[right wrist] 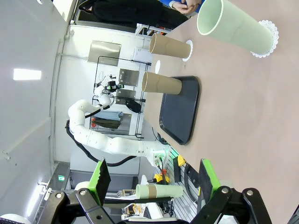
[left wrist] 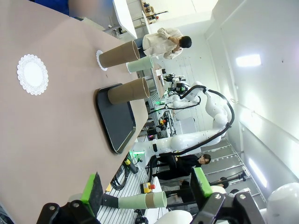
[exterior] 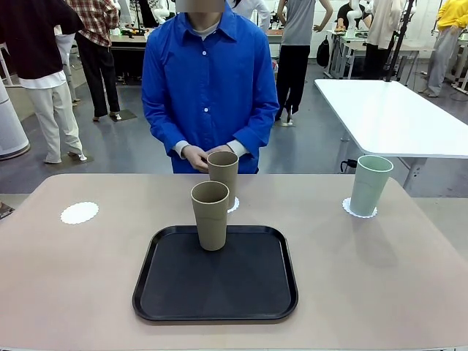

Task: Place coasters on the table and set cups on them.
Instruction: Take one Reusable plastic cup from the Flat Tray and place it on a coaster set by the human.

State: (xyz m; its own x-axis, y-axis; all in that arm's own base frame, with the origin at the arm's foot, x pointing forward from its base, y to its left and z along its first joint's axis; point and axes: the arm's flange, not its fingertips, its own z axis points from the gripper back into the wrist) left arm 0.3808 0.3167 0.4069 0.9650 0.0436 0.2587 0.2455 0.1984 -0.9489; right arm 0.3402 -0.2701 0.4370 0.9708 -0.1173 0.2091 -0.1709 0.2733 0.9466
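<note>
Two sets of jaws stand spread wide with nothing between them: the left gripper (left wrist: 147,179) looks across the table (exterior: 73,292) from its left end, the right gripper (right wrist: 153,170) from its right end.

One near tan cup (exterior: 210,216) is not yet on a coaster; it stands upright just inside the far edge of the tray (exterior: 219,319), which lies near the table's near edge. The far tan cup (exterior: 223,174) sits on the middle coaster (exterior: 233,205) just beyond that tray edge. The mint cup (exterior: 369,184) sits on the right coaster (exterior: 360,213) toward the far-right corner. The bare coaster (exterior: 79,213) lies toward the far-left corner.

The two tan cups stand close, so I judge that a finger passing behind the near one could knock the far one over. The person's hands (exterior: 201,156) are just beyond. The cups are tall, tapered and handle-less with matte walls, so they may tip easily and could slip in a loose pinch. The coasters are thin lacy paper, so a cup set down off-centre or dragged would likely shift or crumple them. The tray is black, smooth and raised at the rim, which could catch a low-carried base.
</note>
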